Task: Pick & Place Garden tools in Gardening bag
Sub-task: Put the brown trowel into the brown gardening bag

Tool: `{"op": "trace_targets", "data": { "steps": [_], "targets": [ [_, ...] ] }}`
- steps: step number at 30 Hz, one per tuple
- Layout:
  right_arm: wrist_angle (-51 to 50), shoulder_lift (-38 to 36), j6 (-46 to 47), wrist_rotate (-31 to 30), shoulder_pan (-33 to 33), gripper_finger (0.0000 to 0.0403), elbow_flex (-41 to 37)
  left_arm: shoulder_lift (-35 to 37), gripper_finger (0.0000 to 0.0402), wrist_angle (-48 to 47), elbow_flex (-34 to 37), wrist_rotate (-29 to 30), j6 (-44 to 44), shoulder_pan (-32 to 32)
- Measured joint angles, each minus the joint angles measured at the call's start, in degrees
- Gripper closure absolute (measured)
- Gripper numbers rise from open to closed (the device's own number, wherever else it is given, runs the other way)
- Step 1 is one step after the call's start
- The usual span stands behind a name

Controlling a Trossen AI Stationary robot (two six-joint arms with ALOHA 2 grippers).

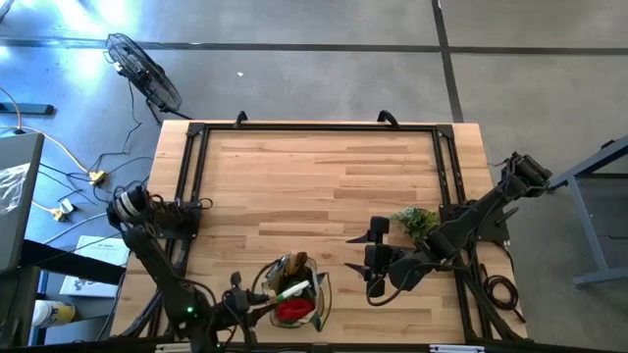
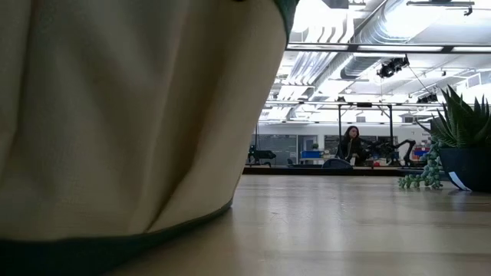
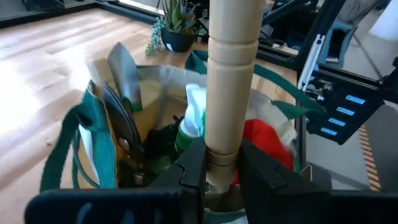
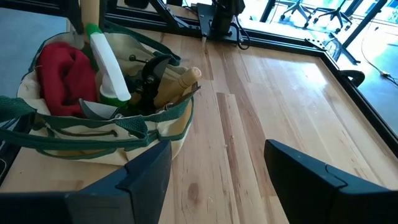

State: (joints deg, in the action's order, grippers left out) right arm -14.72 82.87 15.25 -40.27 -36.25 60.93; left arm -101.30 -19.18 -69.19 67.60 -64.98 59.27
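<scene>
The tan gardening bag (image 1: 294,296) with green trim stands near the table's front edge. In it are a red cloth (image 4: 59,81), a bright green and white item (image 4: 109,62), dark pruners (image 4: 149,74), a metal trowel blade (image 3: 124,71) and a wooden handle (image 4: 180,81). My left gripper (image 3: 222,155) is just left of the bag's mouth, shut on a wooden-handled tool (image 3: 233,81) that stands over the bag. My right gripper (image 4: 217,168) hangs open to the bag's right, with nothing between its fingers. My left gripper pinches the tool's wooden handle at its narrow neck (image 3: 222,146) between its two fingers (image 3: 193,165). The fingers come from the table's left, slanting a little downward, and lie across the handle. The handle stands upright above the bag's mouth; its lower end is hidden behind the gripper.
A leafy plant sprig in a dark pot (image 1: 417,221) stands right of centre, behind my right gripper. A black frame (image 1: 196,157) runs along the table's edges. The far half of the wooden table (image 1: 324,167) lies bare. A person sits far off in the room (image 2: 351,144).
</scene>
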Motion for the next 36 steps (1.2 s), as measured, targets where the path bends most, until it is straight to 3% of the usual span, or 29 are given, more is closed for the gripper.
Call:
{"op": "trace_targets", "data": {
  "steps": [8, 13, 23, 31, 36],
  "targets": [
    [0.0, 0.0, 0.0, 0.0, 0.0, 0.0155, 0.0, 0.0, 0.0347, 17.2, 8.4, -0.1, 4.8, 0.0],
    [0.0, 0.0, 0.0, 0.0, 0.0, 0.0155, 0.0, 0.0, 0.0347, 26.0, 11.8, -3.2, 10.3, 0.0],
    [-0.1, 0.0, -0.2, 0.0, 0.0, 0.0155, 0.0, 0.0, 0.0347, 29.1, 13.4, -5.4, 12.5, -0.1],
    [-0.1, 0.0, -0.4, 0.0, 0.1, 0.0155, 0.0, 0.0, 0.0243, 29.7, 13.2, -6.4, 12.8, -1.1],
    [-0.1, 0.0, -0.5, 0.0, 0.1, 0.0155, 0.0, 0.0, 0.0218, 29.7, 11.9, -6.7, 12.9, -1.7]
  ]
}}
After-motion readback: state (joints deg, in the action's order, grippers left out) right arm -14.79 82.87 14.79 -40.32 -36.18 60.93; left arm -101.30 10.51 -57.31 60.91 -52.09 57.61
